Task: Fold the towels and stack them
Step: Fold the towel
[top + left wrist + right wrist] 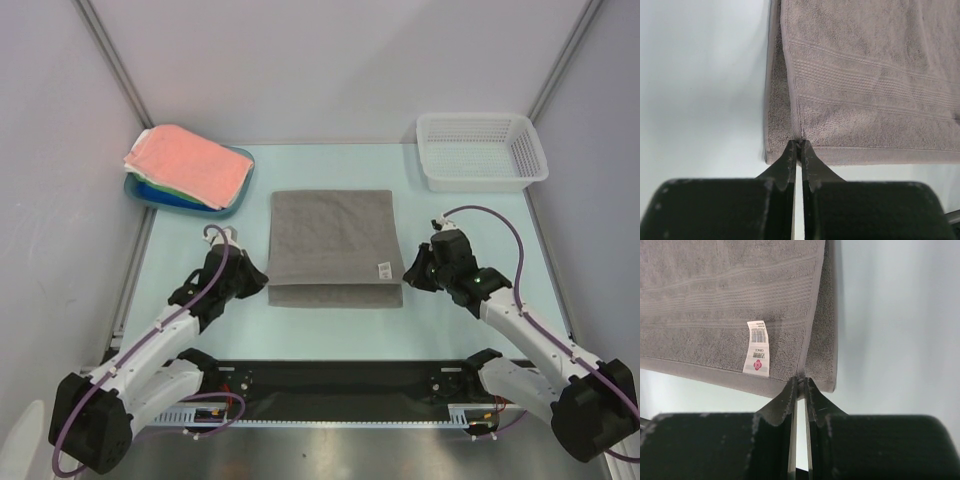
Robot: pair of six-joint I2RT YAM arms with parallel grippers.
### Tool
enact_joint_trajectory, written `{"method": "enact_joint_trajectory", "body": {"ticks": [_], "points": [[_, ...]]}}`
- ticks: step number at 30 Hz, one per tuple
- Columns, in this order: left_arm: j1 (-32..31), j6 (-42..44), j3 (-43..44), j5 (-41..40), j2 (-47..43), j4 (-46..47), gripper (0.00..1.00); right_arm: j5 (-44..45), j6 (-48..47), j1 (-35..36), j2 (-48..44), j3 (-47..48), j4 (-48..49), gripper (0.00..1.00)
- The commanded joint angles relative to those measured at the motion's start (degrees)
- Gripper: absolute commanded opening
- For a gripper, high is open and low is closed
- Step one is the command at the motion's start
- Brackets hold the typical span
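1. The grey towel (335,245) lies flat at the centre of the top view, doubled over. Its upper layer stops just short of the lower layer along the bottom edge, which I judge to be a half-fold being aligned.
2. The other towels (190,163), salmon pink on top, sit piled in the blue tray (236,203) at the upper left. That looks like the stack this one must join.
3. The white basket (480,150) stands at the upper right, well apart from the cloth.
4. The left gripper (800,145) is pinched tight on the upper layer's lower-left corner, fingertips almost meeting around the hem.
5. The right gripper (801,382) is likewise clenched on the lower-right corner, just beside the white tag (756,347).
6. Holding both corners keeps the folded edge straight and taut.
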Motion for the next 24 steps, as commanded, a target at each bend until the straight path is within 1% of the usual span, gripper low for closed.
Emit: {"method": "enact_joint_trajectory", "body": {"ticks": [1,13,19,20,21,22,23,24], "points": [[0.26,1.28,0.16,-3.98,-1.58,-2.63,0.00,3.19,-0.68,-0.18,-1.58,-0.91,-3.11,0.06],[0.26,1.02,-1.68,-4.07,-3.26,-3.33,0.00,2.93,0.29,0.25,-2.46,-3.55,-1.97,0.06],[0.26,0.14,-4.84,-3.11,-2.73,-1.32,0.02,1.79,1.43,0.78,-1.32,-6.97,1.19,0.10],[0.26,-0.12,-5.46,-2.76,-2.55,-0.88,0.03,1.44,1.69,0.96,-1.14,-7.50,1.63,0.11],[0.26,-0.30,-6.08,-2.15,-2.03,0.35,0.06,1.44,1.87,1.13,-0.70,-8.29,1.99,0.16],[0.26,-0.65,-7.04,-2.05,-1.68,0.97,0.13,1.26,2.13,1.14,-0.53,-8.65,2.60,0.19],[0.26,-0.74,-7.40,-1.88,-1.41,1.84,0.15,1.35,2.31,1.31,-0.35,-9.08,2.87,0.22],[0.26,-0.83,-7.66,-1.70,-0.89,2.03,0.17,1.44,2.31,1.31,-0.26,-9.44,2.96,0.30]]}}
